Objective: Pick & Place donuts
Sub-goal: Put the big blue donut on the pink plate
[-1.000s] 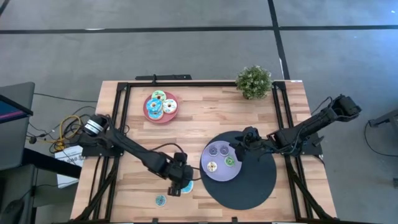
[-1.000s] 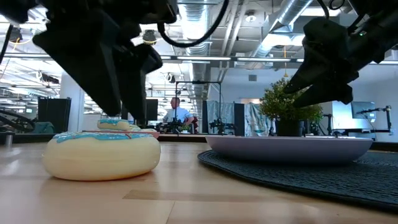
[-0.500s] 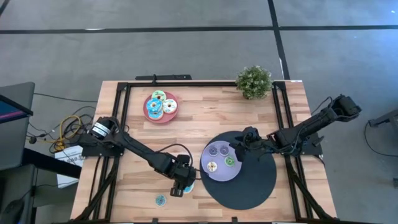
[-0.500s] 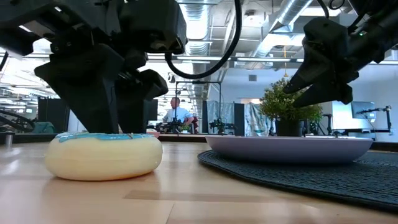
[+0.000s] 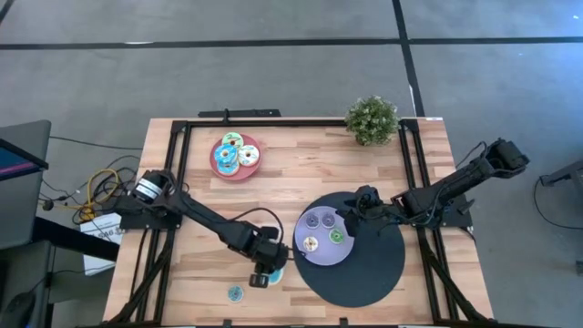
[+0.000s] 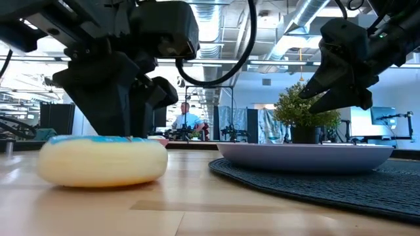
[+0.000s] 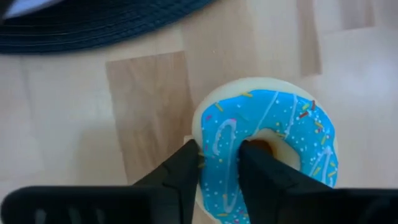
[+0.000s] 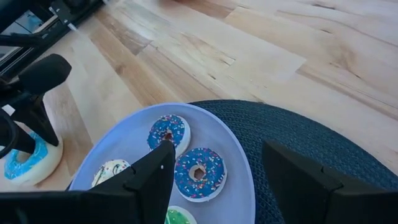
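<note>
Left wrist view showed the left gripper (image 7: 219,163) narrowed onto the blue donut (image 7: 267,146), one finger (image 7: 177,174) against the outer edge and the other in the hole, pinching one side of the ring. A second before, these jaws stood wider above it; the arm had since descended and closed. The donut still lay on the table (image 5: 209,200), just beside the mat (image 5: 373,273). Judgement: grasp made, lift pending. The right gripper (image 5: 353,215) waited, fingers spread and empty, over the lavender plate (image 5: 310,258), which held four donuts.
</note>
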Robot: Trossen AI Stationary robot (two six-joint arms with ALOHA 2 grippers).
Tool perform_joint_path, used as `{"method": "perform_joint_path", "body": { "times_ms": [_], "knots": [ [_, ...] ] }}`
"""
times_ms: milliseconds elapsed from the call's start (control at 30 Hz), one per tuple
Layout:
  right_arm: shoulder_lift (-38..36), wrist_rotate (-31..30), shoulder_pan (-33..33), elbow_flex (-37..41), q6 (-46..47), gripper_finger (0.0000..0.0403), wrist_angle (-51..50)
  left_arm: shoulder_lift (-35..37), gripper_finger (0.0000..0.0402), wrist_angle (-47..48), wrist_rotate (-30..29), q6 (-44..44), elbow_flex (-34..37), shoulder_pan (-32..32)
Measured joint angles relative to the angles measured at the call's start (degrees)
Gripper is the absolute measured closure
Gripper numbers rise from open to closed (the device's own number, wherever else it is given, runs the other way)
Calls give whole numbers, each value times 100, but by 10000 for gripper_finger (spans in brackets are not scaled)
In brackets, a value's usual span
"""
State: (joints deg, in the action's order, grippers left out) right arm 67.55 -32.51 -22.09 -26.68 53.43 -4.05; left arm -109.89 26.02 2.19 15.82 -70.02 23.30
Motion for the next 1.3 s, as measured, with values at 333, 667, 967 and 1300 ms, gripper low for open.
{"method": "perform_joint_path", "body": {
  "times_ms": [333, 667, 967, 1300],
  "knots": [
    [0, -1, 0, 0, 0, 172, 0, 539, 314, 51, 701, -702, 0, -555],
    [0, -10, 0, 0, 2, 172, 17, 2353, 314, 1167, -79, -1946, -7, -2256],
    [0, -48, 12, 0, -24, 172, 20, 3083, 314, 1559, -361, -2669, 174, -5252],
    [0, -43, 173, 0, -158, 172, -1, 2367, 314, 295, 765, -2617, 941, -7136]
  ]
}}
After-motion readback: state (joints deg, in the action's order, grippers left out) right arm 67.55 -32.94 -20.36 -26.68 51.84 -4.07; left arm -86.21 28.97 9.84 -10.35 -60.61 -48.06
